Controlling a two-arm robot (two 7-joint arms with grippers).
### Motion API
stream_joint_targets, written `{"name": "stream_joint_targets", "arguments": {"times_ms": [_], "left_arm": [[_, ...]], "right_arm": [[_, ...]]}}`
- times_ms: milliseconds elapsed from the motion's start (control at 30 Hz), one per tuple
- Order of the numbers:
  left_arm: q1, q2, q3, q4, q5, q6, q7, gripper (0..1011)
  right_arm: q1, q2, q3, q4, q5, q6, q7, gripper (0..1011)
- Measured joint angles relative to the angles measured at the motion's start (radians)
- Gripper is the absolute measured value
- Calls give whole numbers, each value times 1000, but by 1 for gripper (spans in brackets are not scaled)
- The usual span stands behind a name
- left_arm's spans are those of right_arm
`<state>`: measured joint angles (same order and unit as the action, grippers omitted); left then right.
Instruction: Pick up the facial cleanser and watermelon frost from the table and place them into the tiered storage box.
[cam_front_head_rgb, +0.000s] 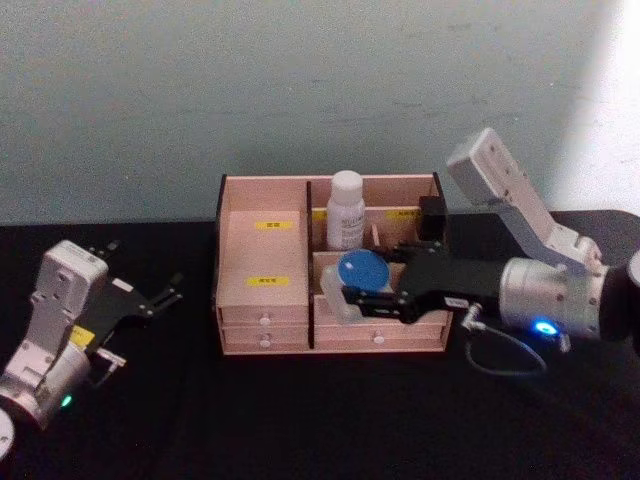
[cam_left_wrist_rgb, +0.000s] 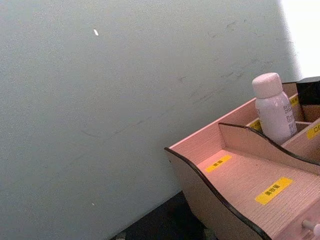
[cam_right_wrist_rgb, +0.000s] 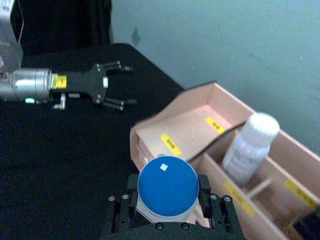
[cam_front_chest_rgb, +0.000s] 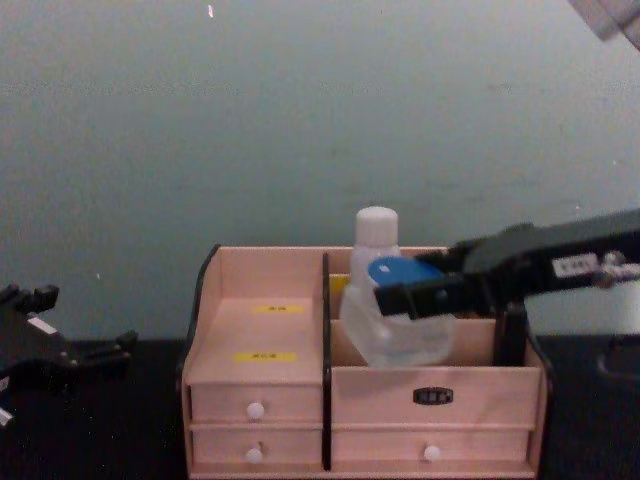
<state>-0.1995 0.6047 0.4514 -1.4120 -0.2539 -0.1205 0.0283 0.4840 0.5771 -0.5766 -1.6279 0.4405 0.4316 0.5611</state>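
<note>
The tiered storage box (cam_front_head_rgb: 258, 250) stands mid-table, light wood with yellow labels and white-knobbed drawers. My right gripper (cam_front_head_rgb: 372, 284) is shut on a clear bottle with a blue cap (cam_front_head_rgb: 360, 268), probably the facial cleanser, and holds it over the box's front right compartment (cam_front_chest_rgb: 440, 345). From the right wrist the blue cap (cam_right_wrist_rgb: 167, 182) sits between the fingers (cam_right_wrist_rgb: 202, 185). A white bottle (cam_front_head_rgb: 345, 210), likely the watermelon frost, stands upright in a rear compartment, also seen as the white bottle (cam_left_wrist_rgb: 274, 107). My left gripper (cam_front_head_rgb: 148, 265) rests open, low at the table's left.
A black block (cam_front_head_rgb: 432, 215) sits at the box's rear right corner. A loop of cable (cam_front_head_rgb: 505, 350) hangs by my right wrist. The black tabletop (cam_front_head_rgb: 300, 420) stretches in front of the box, and a pale wall (cam_front_head_rgb: 300, 90) rises behind it.
</note>
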Motion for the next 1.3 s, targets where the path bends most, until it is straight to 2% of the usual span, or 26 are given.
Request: {"name": "stream_joint_targets", "arguments": {"times_ms": [267, 333, 433, 767, 1133, 1300], "left_arm": [[0, 0, 0, 0, 0, 0, 0, 1001], [0, 0, 0, 0, 0, 0, 0, 1001], [0, 0, 0, 0, 0, 0, 0, 1001], [0, 0, 0, 0, 0, 0, 0, 1001], [0, 0, 0, 0, 0, 0, 0, 1001], [0, 0, 0, 0, 0, 0, 0, 1001]], "right_arm": [[73, -60, -31, 71, -1, -20, 3, 712], [105, -87, -44, 105, -2, -27, 5, 712], [122, -100, -50, 125, -3, -29, 7, 712], [226, -206, -103, 287, -28, -56, 15, 712], [295, -298, -127, 437, -74, -70, -7, 712], [310, -326, -128, 486, -92, -74, -15, 712]]}}
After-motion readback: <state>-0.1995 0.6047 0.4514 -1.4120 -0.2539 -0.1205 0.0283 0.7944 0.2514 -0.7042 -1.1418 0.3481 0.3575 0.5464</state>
